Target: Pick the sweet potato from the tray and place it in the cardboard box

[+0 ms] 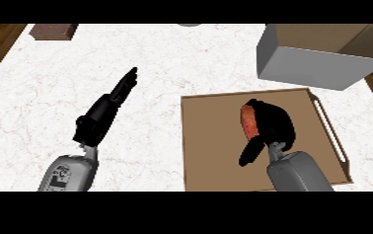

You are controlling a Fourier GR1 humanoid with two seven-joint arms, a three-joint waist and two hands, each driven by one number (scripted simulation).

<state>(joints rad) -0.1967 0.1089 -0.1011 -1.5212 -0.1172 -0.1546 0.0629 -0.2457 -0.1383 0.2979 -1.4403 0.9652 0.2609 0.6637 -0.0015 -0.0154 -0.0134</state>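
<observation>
The sweet potato [249,121], orange-red, lies on the brown tray [215,144] at the lower right. My right hand [275,124] covers it from the right, fingers curled over its top and thumb hanging down to the left below it. Only the potato's left side shows. The cardboard box [313,62], grey outside and brown inside, stands open just beyond the tray at the upper right. My left hand [109,104] rests on the left of the counter, fingers straight and pointing away, holding nothing.
A dark brown block [53,31] sits at the counter's far left corner. A small grey round thing [189,24] peeks in at the far edge. The tray has a handle slot [329,129] along its right side. White marble counter [175,65] spreads between both hands.
</observation>
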